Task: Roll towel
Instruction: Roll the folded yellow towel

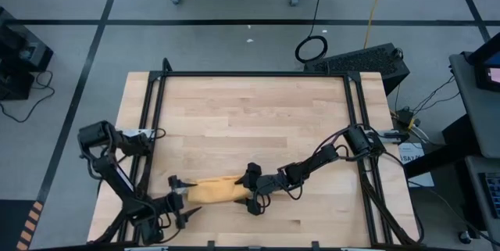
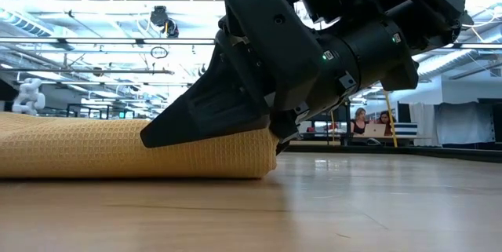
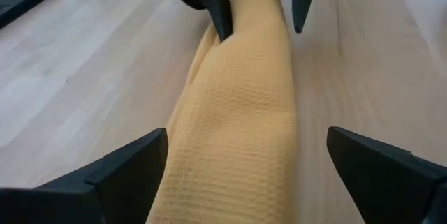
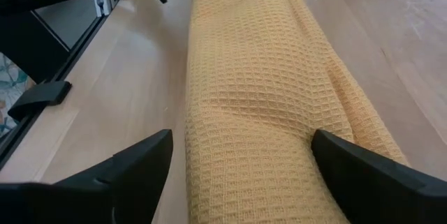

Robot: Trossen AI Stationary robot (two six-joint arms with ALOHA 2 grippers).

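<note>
Two hands straddle the rolled towel [image 1: 215,191] at the tabletop's [image 1: 258,118] near edge. Left hand [image 1: 184,201] at its left end, fingers spread wide, gripping nothing. Right hand [image 1: 253,190] at the right end, likewise wide and empty. Best lifted straight off so the roll keeps. Soft waffle weave, mustard, loose cylinder; pale wood.

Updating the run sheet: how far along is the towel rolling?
Rolling looks done: the towel lies as a loose roll on the table. Left claw and right claw straddle its ends, both open. Left: pulling the arms clear.
</note>
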